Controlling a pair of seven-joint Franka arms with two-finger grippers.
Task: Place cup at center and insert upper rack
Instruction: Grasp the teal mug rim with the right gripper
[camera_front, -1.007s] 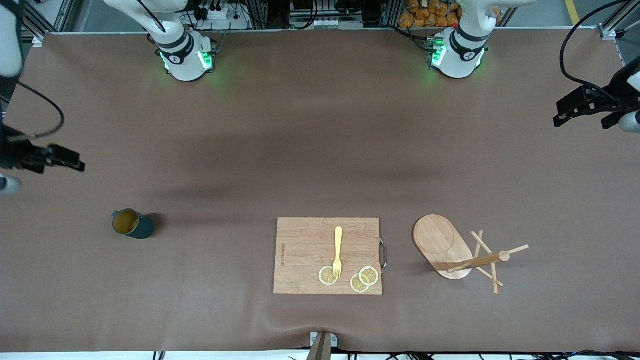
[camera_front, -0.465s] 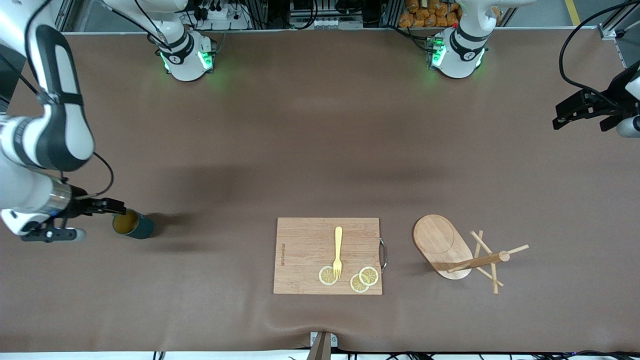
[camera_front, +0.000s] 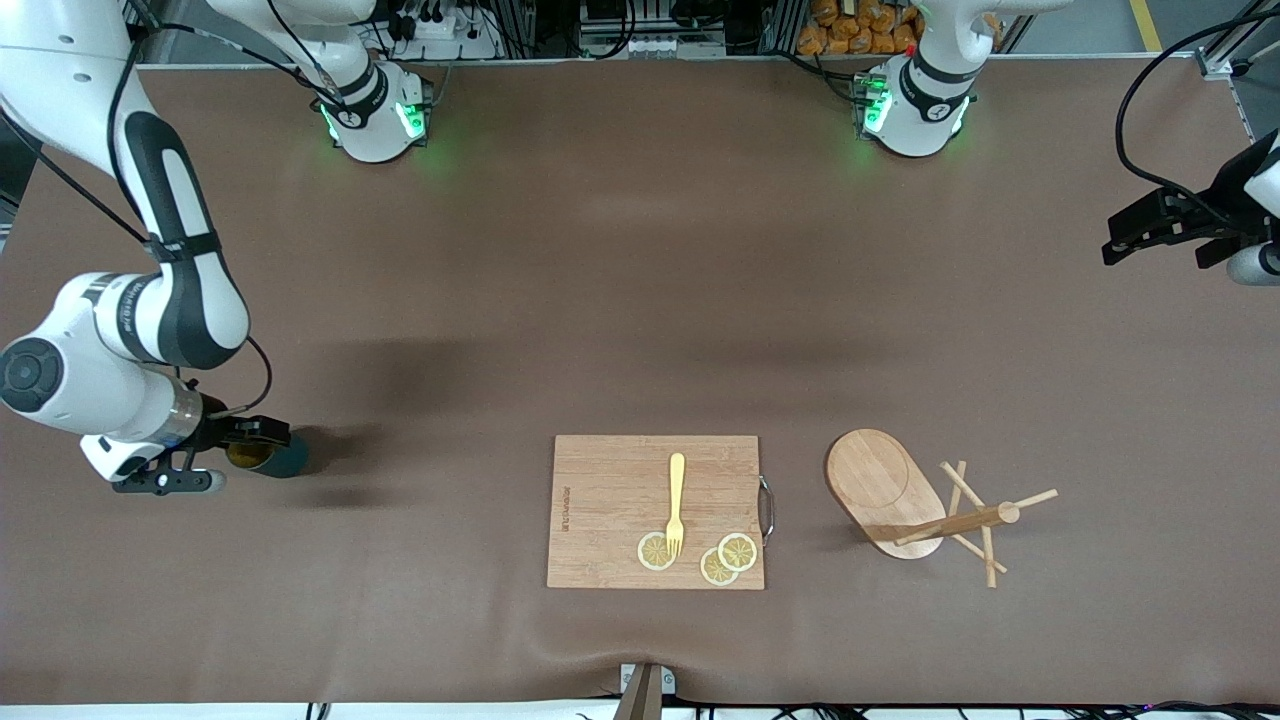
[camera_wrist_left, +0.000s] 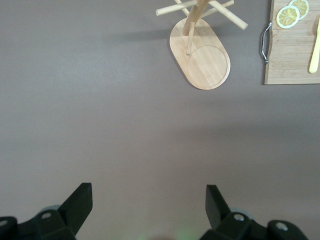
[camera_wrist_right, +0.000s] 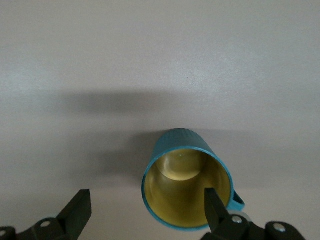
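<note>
The dark teal cup (camera_front: 284, 459) stands upright toward the right arm's end of the table, partly hidden by my right gripper (camera_front: 268, 437). In the right wrist view the cup (camera_wrist_right: 187, 186) shows its yellowish inside. My right gripper (camera_wrist_right: 147, 210) is open and just above it, with one finger over the cup's mouth by the handle and the other outside the cup. The wooden mug tree (camera_front: 885, 488) stands toward the left arm's end, with thin pegs (camera_front: 1036, 497) near its rounded top. My left gripper (camera_front: 1120, 240) waits open and empty at that end, and its wrist view (camera_wrist_left: 147, 200) shows bare table and the tree (camera_wrist_left: 202, 60).
A rectangular wooden cutting board (camera_front: 605, 500) lies near the table's middle, nearer the front camera, with a yellow fork (camera_front: 676, 500) and three lemon slices (camera_front: 720, 558) on it. It has a metal handle on the side toward the mug tree.
My right arm swung in from the table's edge and came down over the cup. My left arm barely moved. The cup and the mug tree stayed put.
</note>
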